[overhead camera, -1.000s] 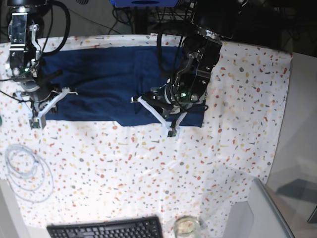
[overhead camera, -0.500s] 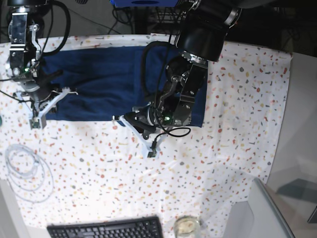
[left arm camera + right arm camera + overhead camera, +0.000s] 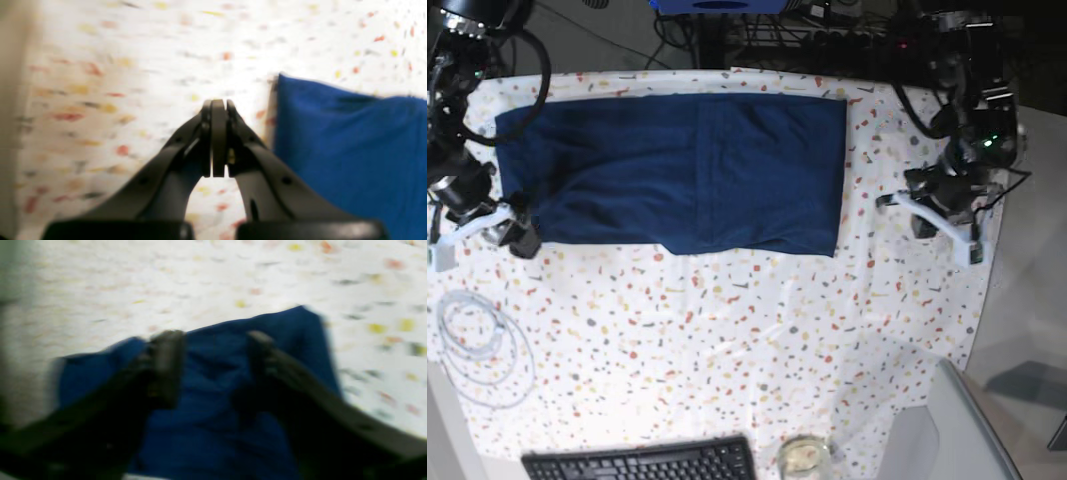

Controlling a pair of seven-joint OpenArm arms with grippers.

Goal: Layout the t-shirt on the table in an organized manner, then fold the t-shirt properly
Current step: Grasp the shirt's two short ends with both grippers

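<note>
We count one dark navy-blue soft fabric t-shirt, lying flat as a wide folded band across the far part of the white speckled terrazzo-cloth table. There are two grippers. The left gripper hangs off the shirt's one short edge, over bare cloth, its jaws clenched together on nothing. The right gripper sits at the opposite short edge, its jaws spread apart over the blue fabric (blur hides any contact). One coiled white cable, one black keyboard and one small glass jar line the near edge; we see a broad open stretch between them and the shirt.
</note>
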